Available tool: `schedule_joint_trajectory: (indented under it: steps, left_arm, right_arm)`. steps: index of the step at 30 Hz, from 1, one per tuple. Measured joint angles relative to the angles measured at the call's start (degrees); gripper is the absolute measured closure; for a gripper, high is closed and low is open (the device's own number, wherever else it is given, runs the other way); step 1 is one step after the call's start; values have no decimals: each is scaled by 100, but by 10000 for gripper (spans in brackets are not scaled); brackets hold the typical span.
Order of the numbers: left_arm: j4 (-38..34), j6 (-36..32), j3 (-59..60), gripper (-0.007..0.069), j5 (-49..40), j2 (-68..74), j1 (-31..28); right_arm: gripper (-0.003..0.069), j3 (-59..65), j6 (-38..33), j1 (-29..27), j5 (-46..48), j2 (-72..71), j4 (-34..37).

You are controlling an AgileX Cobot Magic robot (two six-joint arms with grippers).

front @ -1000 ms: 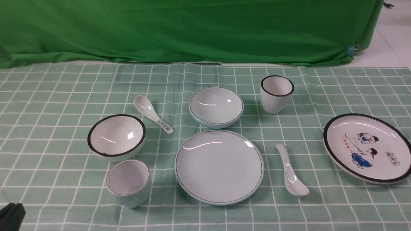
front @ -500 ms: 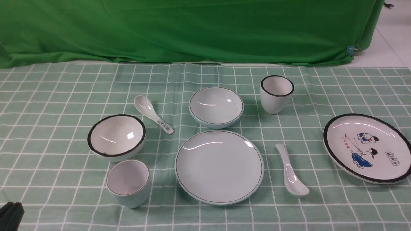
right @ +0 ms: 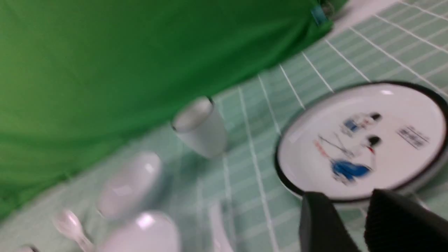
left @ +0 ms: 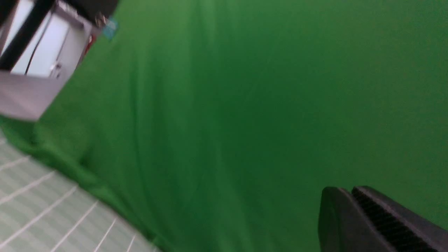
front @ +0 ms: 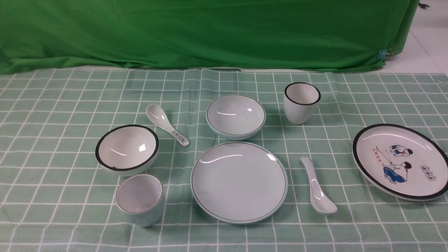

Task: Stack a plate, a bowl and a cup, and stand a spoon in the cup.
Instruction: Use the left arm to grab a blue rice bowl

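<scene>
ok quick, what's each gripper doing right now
Left gripper: closed; only its tip shows at the picture's edge, with nothing seen in it.
Right gripper: open a little, holding nothing.

Pale blue plate (front: 239, 182), bowl (front: 235, 116), cup (front: 140, 199), white spoon (front: 317, 187): separate, unstacked.

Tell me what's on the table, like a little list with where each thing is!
cover: checked tablecloth, green curtain behind
blue plate: front middle, empty
blue bowl: just behind the blue plate, empty
blue cup: left of the blue plate, upright
plain spoon: right of the blue plate, lying flat
other dishes: black-rimmed bowl, black-rimmed cup, picture plate, patterned spoon
stacked yet: no, nothing is stacked
</scene>
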State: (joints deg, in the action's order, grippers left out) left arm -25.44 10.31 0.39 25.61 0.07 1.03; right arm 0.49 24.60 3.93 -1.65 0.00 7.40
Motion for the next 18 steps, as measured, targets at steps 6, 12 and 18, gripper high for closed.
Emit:
schedule_joint_trajectory:
  steps: [6,12,18]
  left_arm:
    - [708,1023,-1297,608,-166,90,0]
    - [1691,752,-4849,608,-4375,2200,0]
    - [1309,-875,-6742,608,-7634,4875,0]
  right_arm:
    - [421,0,18,0,-348,0,73]
    - [437,-163,-127,35,-766,0,86]
    - [613,-2571,-1305,268,1693,830,20]
